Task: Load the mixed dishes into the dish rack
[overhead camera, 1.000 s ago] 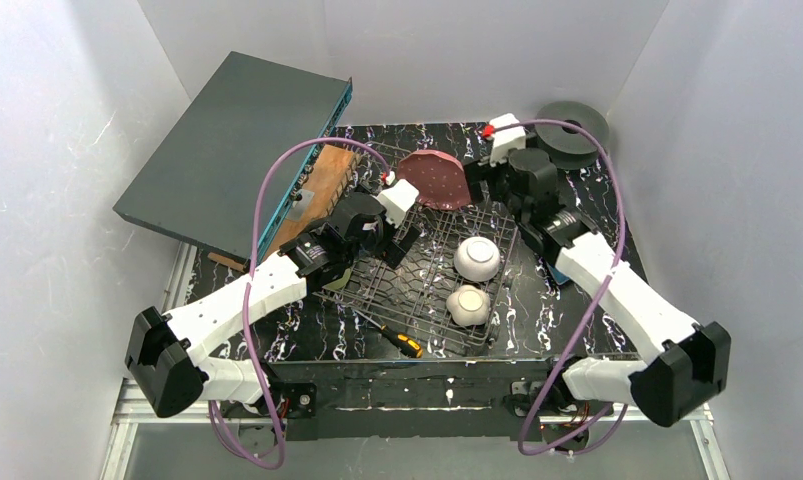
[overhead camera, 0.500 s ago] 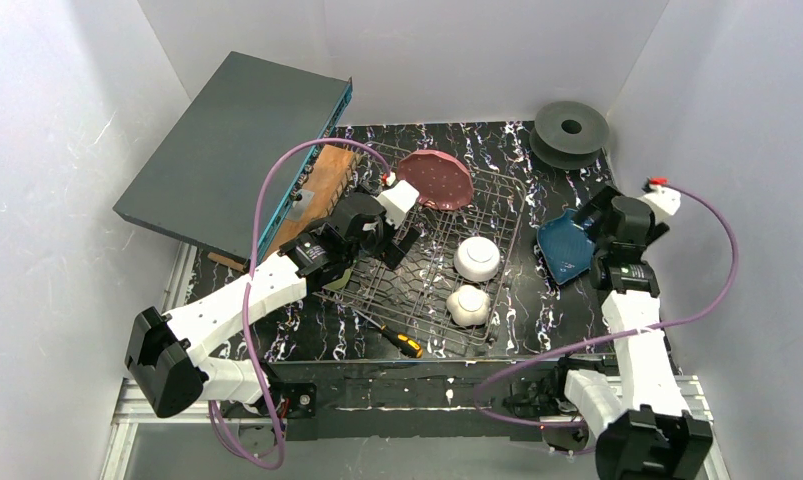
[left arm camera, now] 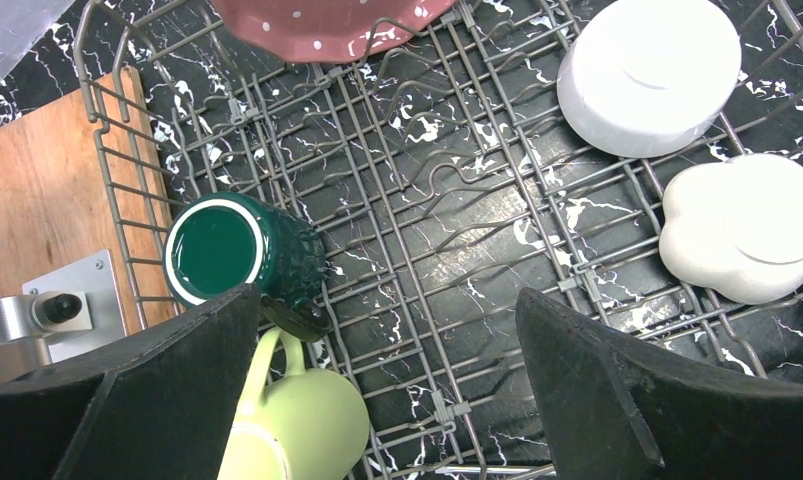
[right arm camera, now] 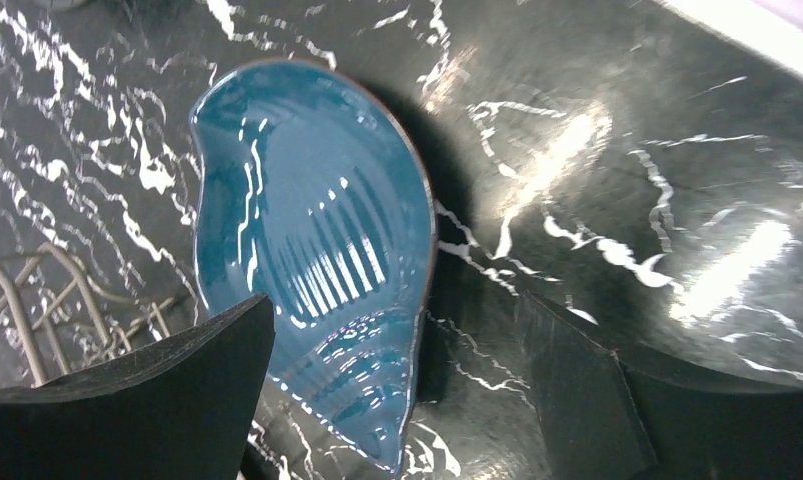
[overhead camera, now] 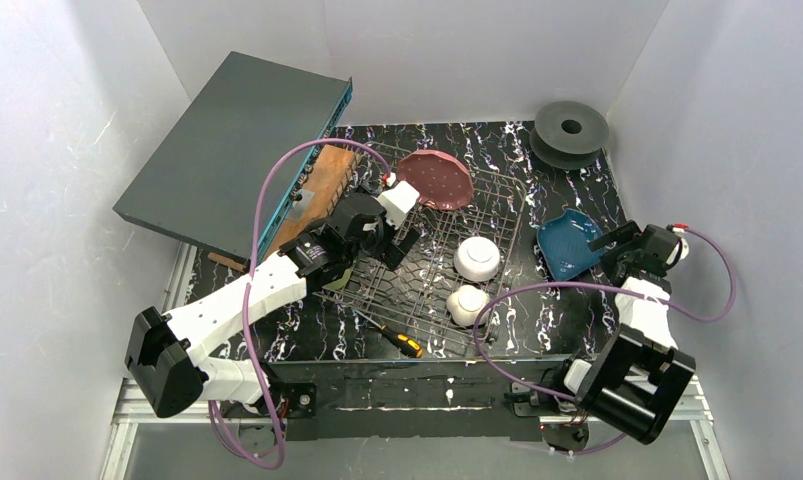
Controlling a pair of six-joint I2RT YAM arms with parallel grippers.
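The dish rack [overhead camera: 429, 272] stands mid-table. In it are the pink speckled plate [overhead camera: 435, 180] leaning at the far end, the white bowl [overhead camera: 476, 258] and the small white cup [overhead camera: 468, 305], both upside down. The left wrist view shows the dark green mug [left arm camera: 232, 250] on its side and the pale yellow-green mug [left arm camera: 302, 425] at the rack's left. My left gripper [overhead camera: 399, 250] hovers open above the rack floor [left arm camera: 457, 200], empty. The blue dish [overhead camera: 567, 245] lies on the table right of the rack. My right gripper [right arm camera: 397, 400] is open, above and beside the dish, with nothing between its fingers yet.
The black spool [overhead camera: 571, 130] sits at the back right. A screwdriver [overhead camera: 397, 338] lies by the rack's front edge. The wooden board [overhead camera: 317, 190] and the big grey box [overhead camera: 237, 140] lean at the back left. White walls close in on both sides.
My right arm has swung from the far end of the rack back to the right side and now points at the blue dish. The left arm has not moved.
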